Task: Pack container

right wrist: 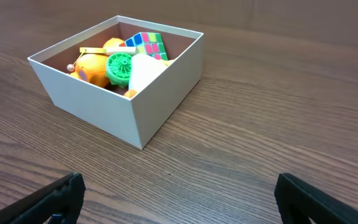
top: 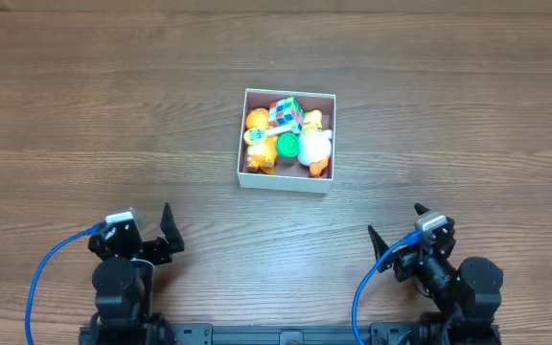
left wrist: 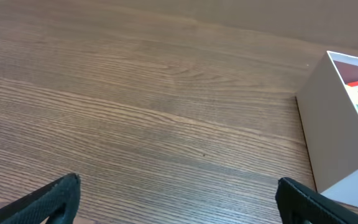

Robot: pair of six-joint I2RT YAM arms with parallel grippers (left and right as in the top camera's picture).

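The container (top: 284, 181) sits a little beyond the middle of the table (top: 468, 115), upright and lidless, well ahead of both arms and roughly between them. Inside I make out a multicoloured puzzle cube (top: 287, 114) at the far side, a green wheel-shaped toy (top: 287, 146) near the middle, an orange toy (top: 256, 122) against the left wall and a white piece (top: 315, 145) toward the right. They lie heaped and touching, reaching about rim height in my right wrist view, with nothing hanging over a wall. I see no loose toy on the wood in any view, so I judge the packing essentially done. All that may be left is a check that nothing pokes above the rim, and no lid shows anywhere to close it with. The left gripper (left wrist: 178, 208) hangs well above bare wood, fingers spread wide with nothing between them, the container's corner off to its right. The right gripper (right wrist: 179, 202) is likewise spread and empty, facing the container's near corner from well back. Both arms sit folded close to their bases at the near edge
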